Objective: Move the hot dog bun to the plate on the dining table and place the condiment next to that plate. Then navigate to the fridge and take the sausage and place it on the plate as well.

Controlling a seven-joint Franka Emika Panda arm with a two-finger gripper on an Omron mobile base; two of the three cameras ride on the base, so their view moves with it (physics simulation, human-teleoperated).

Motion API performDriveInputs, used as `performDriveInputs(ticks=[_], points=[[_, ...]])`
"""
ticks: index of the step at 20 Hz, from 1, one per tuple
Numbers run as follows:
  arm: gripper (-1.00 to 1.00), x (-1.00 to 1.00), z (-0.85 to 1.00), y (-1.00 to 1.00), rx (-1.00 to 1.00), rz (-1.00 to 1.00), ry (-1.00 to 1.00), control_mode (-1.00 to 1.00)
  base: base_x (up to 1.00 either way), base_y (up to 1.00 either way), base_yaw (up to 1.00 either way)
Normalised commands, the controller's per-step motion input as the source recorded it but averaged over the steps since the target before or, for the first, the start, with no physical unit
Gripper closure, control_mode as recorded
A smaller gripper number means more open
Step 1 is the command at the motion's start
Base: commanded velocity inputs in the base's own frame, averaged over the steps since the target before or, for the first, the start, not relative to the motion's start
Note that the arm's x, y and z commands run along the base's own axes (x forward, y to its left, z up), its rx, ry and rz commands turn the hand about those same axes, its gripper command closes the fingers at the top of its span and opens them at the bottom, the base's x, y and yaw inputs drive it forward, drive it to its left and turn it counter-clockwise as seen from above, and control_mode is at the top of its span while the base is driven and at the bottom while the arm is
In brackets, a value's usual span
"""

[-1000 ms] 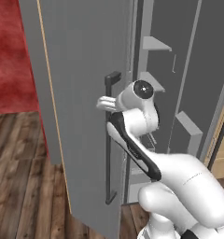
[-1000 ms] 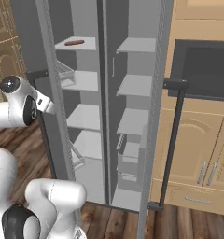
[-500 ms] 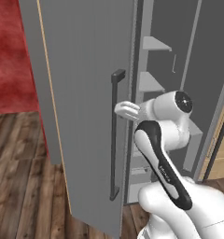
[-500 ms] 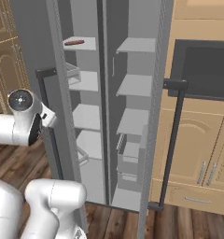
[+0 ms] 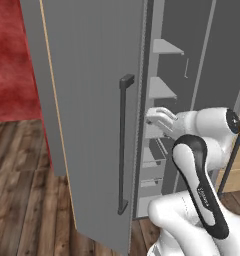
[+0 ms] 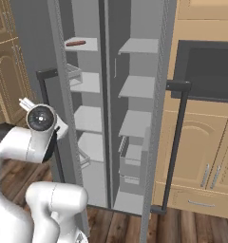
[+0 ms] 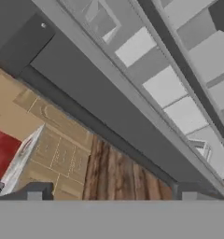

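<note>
Fridge [image 6: 135, 95] doors wide open — the sausage [image 6: 75, 43] lies on the top left shelf, well above the claw [image 5: 159, 119], which hangs released and empty beside the lower shelves. Wood floor [image 5: 22, 200] below, tan cabinets [image 6: 201, 142] alongside.

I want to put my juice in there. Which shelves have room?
The fridge stands open. The top left shelf holds only the sausage, with bare room beside it. The shelves below and on the right look bare. Lower down on the right, drawers crowd the space.
</note>
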Motion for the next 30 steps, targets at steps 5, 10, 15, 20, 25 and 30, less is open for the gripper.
performDriveInputs(ticks=[5,10,15,20,25,30], points=[[-1.00,0.40,-0.03,-0.64,0.29,0.05,0.12,-1.00,0.00,0.00,0.00],[-1.00,0.65,-0.09,-0.28,0.30,0.11,0.14,-1.00,0.00,0.00,0.00],[-1.00,0.72,-0.22,-0.02,0.25,0.09,0.14,-1.00,0.00,0.00,0.00],[-1.00,0.64,-0.28,0.00,0.20,0.06,0.12,-1.00,0.00,0.00,0.00],[-1.00,0.57,-0.31,0.02,0.16,0.03,0.12,-1.00,0.00,0.00,0.00],[-1.00,0.55,-0.11,0.09,0.10,0.00,0.05,-1.00,0.00,0.00,0.00]])
